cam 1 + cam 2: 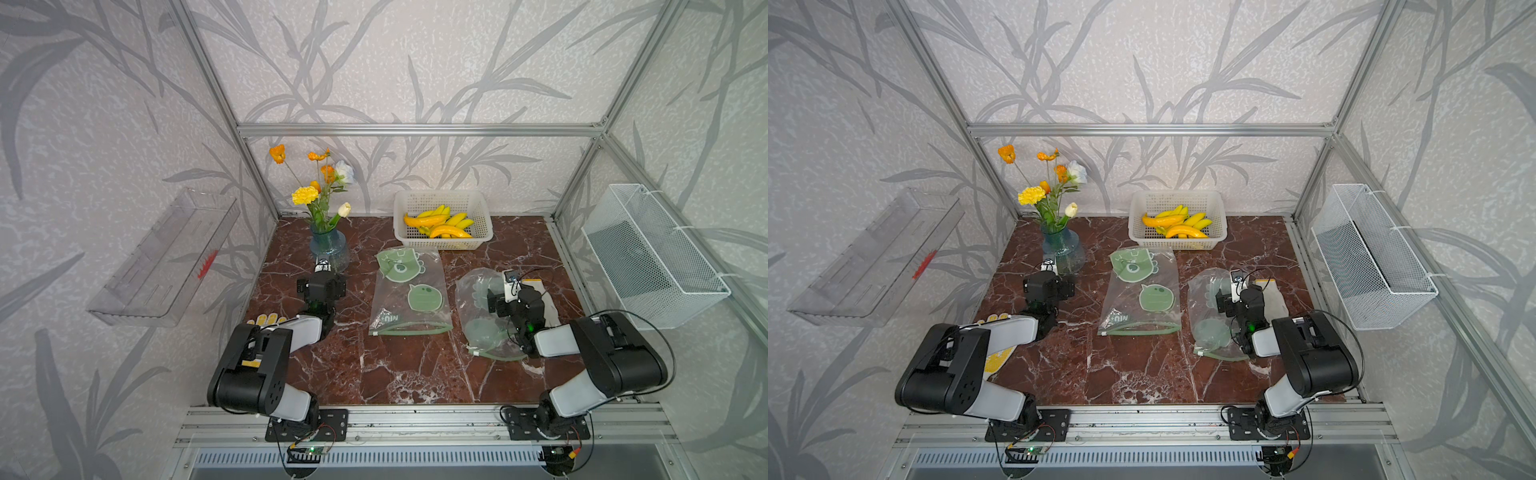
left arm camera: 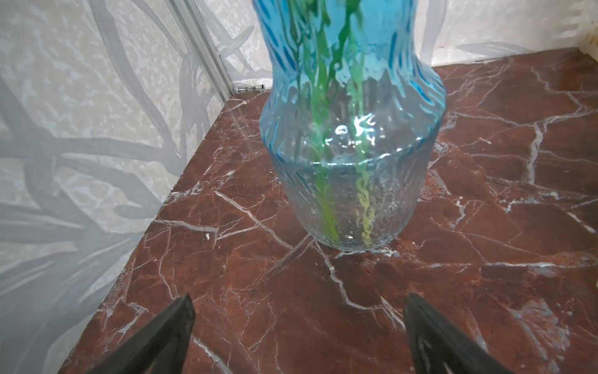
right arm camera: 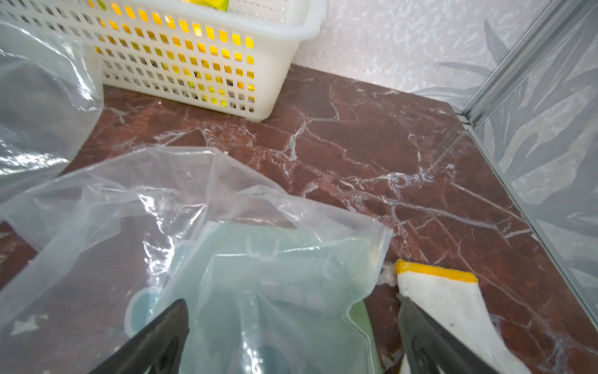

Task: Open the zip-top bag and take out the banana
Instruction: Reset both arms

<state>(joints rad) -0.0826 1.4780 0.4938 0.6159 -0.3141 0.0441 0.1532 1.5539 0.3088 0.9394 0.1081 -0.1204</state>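
Two clear zip-top bags with green cartoon prints lie on the marble table. One is flat in the middle [image 1: 409, 291], [image 1: 1142, 291], its green zip bowed apart at the near end. The other is crumpled at the right [image 1: 476, 307], [image 3: 226, 243]. My right gripper [image 1: 505, 282], [image 3: 291, 299] hangs open just over that crumpled bag, holding nothing. I see no banana inside either bag. Several yellow bananas [image 1: 440, 226] lie in the white basket [image 1: 440, 194] at the back. My left gripper [image 1: 323, 266], [image 2: 298, 298] is open and empty in front of the blue vase [image 2: 349, 162].
The vase of flowers [image 1: 328, 247] stands at the back left, close to my left gripper. A white glove with a yellow cuff [image 3: 446, 301] lies beside the crumpled bag. Another glove [image 1: 994, 361] lies under my left arm. A wire basket [image 1: 652, 257] hangs on the right wall.
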